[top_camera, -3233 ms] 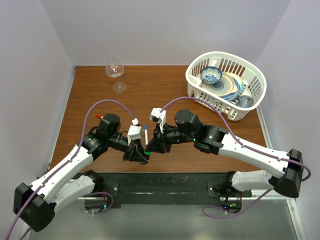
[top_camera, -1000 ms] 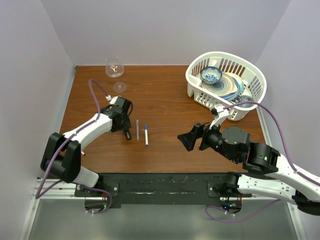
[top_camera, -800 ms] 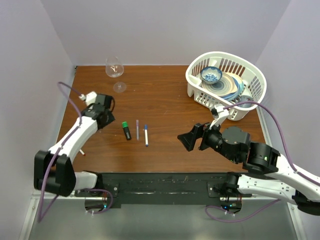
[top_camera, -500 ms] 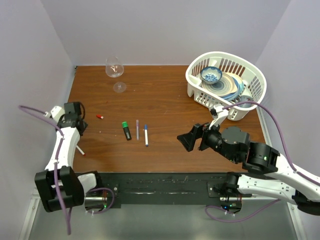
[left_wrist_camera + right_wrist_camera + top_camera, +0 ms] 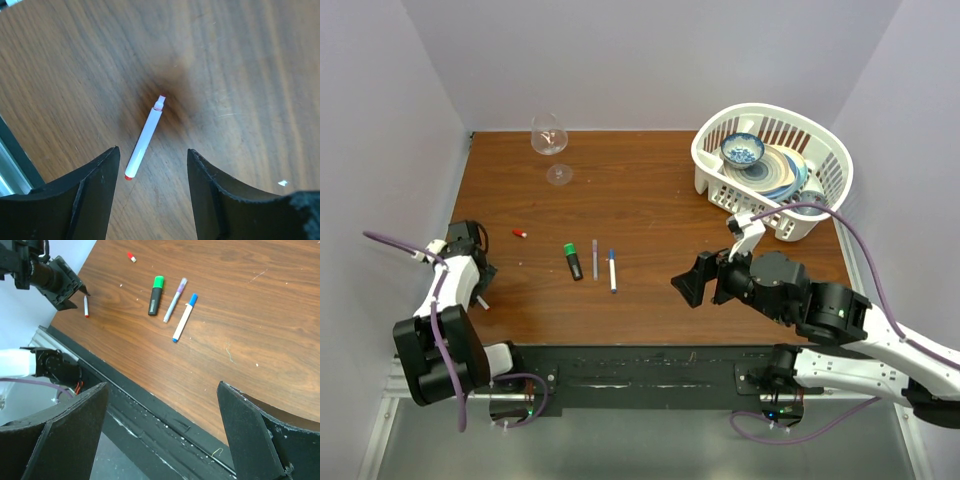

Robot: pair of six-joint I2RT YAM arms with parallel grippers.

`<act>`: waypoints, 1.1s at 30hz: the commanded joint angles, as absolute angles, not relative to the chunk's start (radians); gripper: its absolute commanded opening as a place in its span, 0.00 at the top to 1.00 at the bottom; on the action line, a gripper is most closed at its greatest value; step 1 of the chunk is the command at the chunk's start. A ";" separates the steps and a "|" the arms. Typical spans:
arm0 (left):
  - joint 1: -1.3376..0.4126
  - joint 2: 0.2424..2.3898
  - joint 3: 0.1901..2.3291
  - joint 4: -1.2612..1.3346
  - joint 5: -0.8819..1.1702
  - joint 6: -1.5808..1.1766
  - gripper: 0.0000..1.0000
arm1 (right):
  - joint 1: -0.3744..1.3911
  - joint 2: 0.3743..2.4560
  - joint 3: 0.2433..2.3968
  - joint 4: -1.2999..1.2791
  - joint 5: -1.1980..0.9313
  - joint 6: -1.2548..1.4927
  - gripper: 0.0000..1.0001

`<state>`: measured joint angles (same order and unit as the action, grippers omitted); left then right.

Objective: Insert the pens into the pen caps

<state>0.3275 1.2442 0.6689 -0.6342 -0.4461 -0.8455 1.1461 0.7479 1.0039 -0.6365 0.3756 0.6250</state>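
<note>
A thin white pen with a red tip [image 5: 145,137] lies flat near the table's left front corner [image 5: 480,300]. My left gripper [image 5: 153,150] hovers over it, open and holding nothing; the pen's rear end lies just ahead of the left fingertip [image 5: 112,155]. A tiny red cap [image 5: 519,233] sits loose farther back. Mid-table lie a black marker with a green end [image 5: 573,261], a purple-grey pen [image 5: 595,258] and a white pen with a blue end [image 5: 612,270]. My right gripper [image 5: 685,283] hangs wide open above the table's front edge [image 5: 162,385], right of these pens.
A white basket [image 5: 713,170] with a bowl and plates stands at the back right. A wine glass [image 5: 549,135] is at the back left. The black mounting rail [image 5: 650,365] runs along the near edge, and the left wall is close beside my left arm.
My left arm has swung from the pens at mid-table out to the left front corner, over the white pen, and its jaws have widened a lot. The right arm moved right.
</note>
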 commanded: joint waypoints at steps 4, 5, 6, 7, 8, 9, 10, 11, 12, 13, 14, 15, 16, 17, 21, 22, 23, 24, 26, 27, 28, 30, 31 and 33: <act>0.348 1.288 0.644 -0.578 -0.454 -0.911 0.43 | 1.149 0.769 1.040 -0.611 0.347 0.630 0.07; 0.353 1.292 0.641 -0.569 -0.437 -0.911 0.44 | 1.149 0.772 1.042 -0.609 0.345 0.632 0.07; 0.354 1.296 0.631 -0.562 -0.431 -0.914 0.45 | 1.149 0.773 1.042 -0.609 0.344 0.634 0.07; 0.353 1.307 0.623 -0.560 -0.431 -0.936 0.45 | 1.149 0.773 1.043 -0.611 0.344 0.635 0.07; 0.353 1.315 0.617 -0.548 -0.430 -0.945 0.45 | 1.149 0.772 1.042 -0.611 0.345 0.635 0.07; 0.353 1.324 0.608 -0.546 -0.426 -0.954 0.46 | 1.149 0.770 1.040 -0.609 0.347 0.637 0.07; 0.353 1.347 0.606 -0.546 -0.423 -0.971 0.47 | 1.147 0.767 1.037 -0.607 0.347 0.638 0.07; 0.354 1.361 0.604 -0.548 -0.419 -0.977 0.48 | 1.149 0.765 1.031 -0.607 0.348 0.637 0.07; 0.353 1.370 0.598 -0.548 -0.417 -0.983 0.52 | 1.147 0.762 1.031 -0.609 0.348 0.640 0.07; 0.353 1.385 0.594 -0.548 -0.414 -0.998 0.53 | 1.147 0.761 1.031 -0.614 0.350 0.638 0.07; 0.354 1.390 0.588 -0.534 -0.401 -0.999 0.54 | 1.147 0.761 1.031 -0.617 0.353 0.640 0.07; 0.354 1.393 0.574 -0.526 -0.393 -0.997 0.58 | 1.149 0.755 1.031 -0.618 0.354 0.641 0.07; 0.354 1.393 0.566 -0.514 -0.381 -0.997 0.62 | 1.149 0.753 1.032 -0.621 0.360 0.643 0.07; 0.353 1.390 0.560 -0.509 -0.376 -0.997 0.66 | 1.149 0.750 1.032 -0.623 0.360 0.641 0.07; 0.353 1.390 0.548 -0.495 -0.364 -0.985 0.85 | 1.149 0.741 1.029 -0.620 0.365 0.643 0.07; 0.351 1.385 0.546 -0.485 -0.354 -0.974 0.89 | 1.149 0.736 1.025 -0.612 0.367 0.644 0.07; 0.353 1.384 0.545 -0.477 -0.345 -0.965 0.94 | 1.147 0.735 1.008 -0.606 0.362 0.646 0.07; 0.351 1.379 0.535 -0.465 -0.331 -0.954 1.00 | 1.149 0.736 0.999 -0.597 0.359 0.649 0.07; 0.351 1.362 0.523 -0.420 -0.266 -0.916 1.00 | 1.147 0.741 0.967 -0.575 0.351 0.658 0.07; 0.350 1.355 0.514 -0.410 -0.243 -0.902 1.00 | 1.147 0.745 0.957 -0.569 0.344 0.670 0.07; 0.345 1.335 0.512 -0.396 -0.207 -0.882 1.00 | 1.147 0.750 0.948 -0.555 0.339 0.676 0.07; 0.325 1.304 0.508 -0.379 -0.178 -0.856 1.00 | 1.149 0.765 0.920 -0.529 0.313 0.681 0.05; 0.292 1.267 0.506 -0.365 -0.154 -0.830 1.00 | 1.147 0.773 0.914 -0.508 0.310 0.683 0.04; 0.243 1.229 0.514 -0.359 -0.131 -0.807 1.00 | 1.147 0.810 0.913 -0.494 0.310 0.678 0.01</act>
